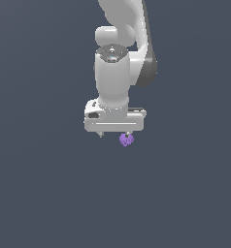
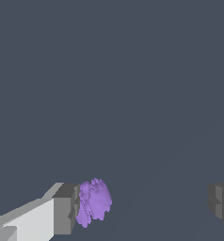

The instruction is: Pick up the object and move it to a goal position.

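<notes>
Blob [image 2: 93,201] of pale purple, lumpy and pitted all over, smaller than my finger [image 2: 66,208], sits right against that finger's inner pad. My gripper [image 2: 142,204] stands wide open, the other finger well apart from it. From outside, it shows just under the gripper [image 1: 115,134]

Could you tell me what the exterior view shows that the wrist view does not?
Only the exterior view shows the white arm reaching down from above, with the gripper at its end. Both views show the jaws wide apart, the purple blob against one finger and well clear of the other. Both show the blob at the gripper and a plain dark background.
</notes>
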Robot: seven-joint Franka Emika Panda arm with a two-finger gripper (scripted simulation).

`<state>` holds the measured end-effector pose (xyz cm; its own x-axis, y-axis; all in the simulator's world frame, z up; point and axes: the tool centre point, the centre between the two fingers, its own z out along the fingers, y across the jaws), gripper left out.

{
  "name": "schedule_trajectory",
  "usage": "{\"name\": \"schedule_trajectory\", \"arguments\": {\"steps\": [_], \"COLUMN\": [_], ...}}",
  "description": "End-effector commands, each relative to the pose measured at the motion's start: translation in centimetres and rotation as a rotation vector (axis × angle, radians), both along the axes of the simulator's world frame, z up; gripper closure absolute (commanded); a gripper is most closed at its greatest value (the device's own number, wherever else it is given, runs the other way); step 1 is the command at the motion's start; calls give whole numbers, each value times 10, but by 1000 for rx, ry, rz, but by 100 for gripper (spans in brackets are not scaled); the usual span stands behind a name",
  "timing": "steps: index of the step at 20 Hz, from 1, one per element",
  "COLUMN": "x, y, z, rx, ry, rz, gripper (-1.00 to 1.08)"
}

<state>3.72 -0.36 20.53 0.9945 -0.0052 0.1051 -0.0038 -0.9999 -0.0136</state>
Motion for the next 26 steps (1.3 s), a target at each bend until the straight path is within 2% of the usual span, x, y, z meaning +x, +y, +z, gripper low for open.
{"name": "schedule_trajectory", "arguments": {"steps": [1, 11, 19, 26], "x": [0, 7, 6, 3], "y": [0, -19, -18, -13], "z": [0, 3, 3, -4], "rx": [0, 23, 23, 29], "ry": [0, -11, -10, -3], "rz": [0, -60, -64, -117], "gripper": [-92, -92, -92, -92]}}
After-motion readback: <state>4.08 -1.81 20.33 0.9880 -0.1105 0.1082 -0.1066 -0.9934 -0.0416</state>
